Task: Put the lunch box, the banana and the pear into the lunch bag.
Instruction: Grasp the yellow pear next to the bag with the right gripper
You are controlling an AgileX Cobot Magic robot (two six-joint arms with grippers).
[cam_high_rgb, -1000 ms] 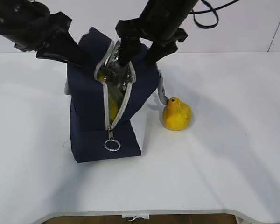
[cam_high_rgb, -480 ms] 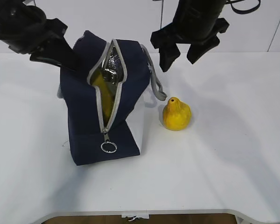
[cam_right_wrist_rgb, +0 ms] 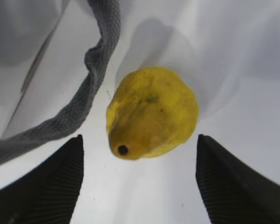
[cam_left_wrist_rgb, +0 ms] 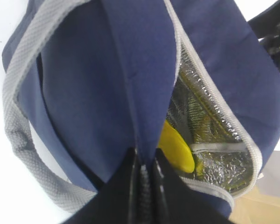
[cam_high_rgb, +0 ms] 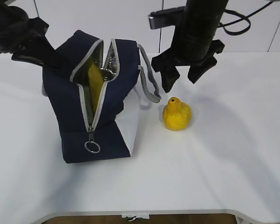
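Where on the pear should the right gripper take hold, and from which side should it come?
Probably from above, closing on the wide lower body of the pear, not the narrow neck. It stands upright on the table, clear of the bag's grey handle, and the open right gripper is still above it.

We identify a white table (cam_high_rgb: 224, 158) lying directly beneath the right claw (cam_high_rgb: 181, 84) and extending away from it on all sides. Behind the claw stands a pale wall (cam_high_rgb: 107, 18), with a vertical seam (cam_high_rgb: 272, 25) off to the claw's right. Well forward of the claw, the table's rounded front edge (cam_high_rgb: 200, 212) shows a brown strip (cam_high_rgb: 186, 219) below it.
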